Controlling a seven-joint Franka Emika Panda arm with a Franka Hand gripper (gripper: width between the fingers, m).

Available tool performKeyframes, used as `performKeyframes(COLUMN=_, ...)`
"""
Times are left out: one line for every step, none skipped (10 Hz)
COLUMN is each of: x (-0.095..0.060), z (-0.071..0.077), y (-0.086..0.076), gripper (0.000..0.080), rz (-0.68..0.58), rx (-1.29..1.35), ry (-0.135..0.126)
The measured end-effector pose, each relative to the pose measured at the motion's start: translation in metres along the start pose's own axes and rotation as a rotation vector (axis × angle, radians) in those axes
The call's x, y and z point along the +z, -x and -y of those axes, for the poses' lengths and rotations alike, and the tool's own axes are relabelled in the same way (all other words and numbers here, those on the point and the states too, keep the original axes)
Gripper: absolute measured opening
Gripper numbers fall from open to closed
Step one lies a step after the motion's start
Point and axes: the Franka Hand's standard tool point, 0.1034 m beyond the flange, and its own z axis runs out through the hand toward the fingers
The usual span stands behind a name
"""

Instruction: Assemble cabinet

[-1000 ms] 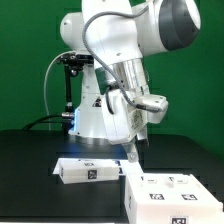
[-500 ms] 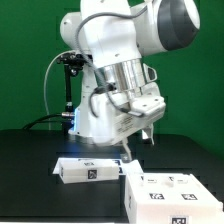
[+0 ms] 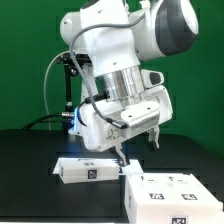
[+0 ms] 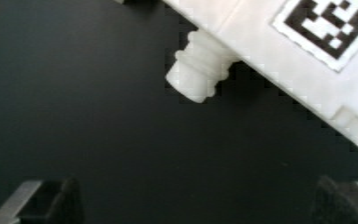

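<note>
Box (image 3: 165, 190) low, beside and below gripper (image 3: 138, 145); panel (image 3: 88, 170) below gripper, other side; neither touched; gripper released, jaws wide, empty; likely risk: off-centre descent, finger strikes peg (image 4: 197, 68) of tagged part or box edge; part shifts, grasp misses.

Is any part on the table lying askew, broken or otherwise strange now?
Nothing stands out. The small white part and the larger white box lie flat on the black table; the open pincer hangs above, empty.
</note>
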Motion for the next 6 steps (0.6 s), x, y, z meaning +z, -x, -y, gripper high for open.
performKeyframes(x=0.0, z=0.0, y=0.0, gripper=0.0649, rz=-0.001, rx=-0.001, ry=0.0)
performKeyframes(x=0.0, z=0.0, y=0.0, gripper=0.0649, rz=-0.004, rx=-0.045, ry=0.006)
performKeyframes(x=-0.003, z=0.001, y=0.002, gripper=0.0649, rz=-0.006, rx=-0.165, ry=0.04)
performKeyframes(x=-0.007, z=0.001, y=0.01, gripper=0.0649, rz=0.004, rx=-0.239, ry=0.06)
performKeyframes(x=-0.009, z=0.0, y=0.016, gripper=0.0649, rz=0.015, rx=-0.296, ry=0.07)
performKeyframes(x=-0.009, z=0.0, y=0.018, gripper=0.0649, rz=0.017, rx=-0.299, ry=0.069)
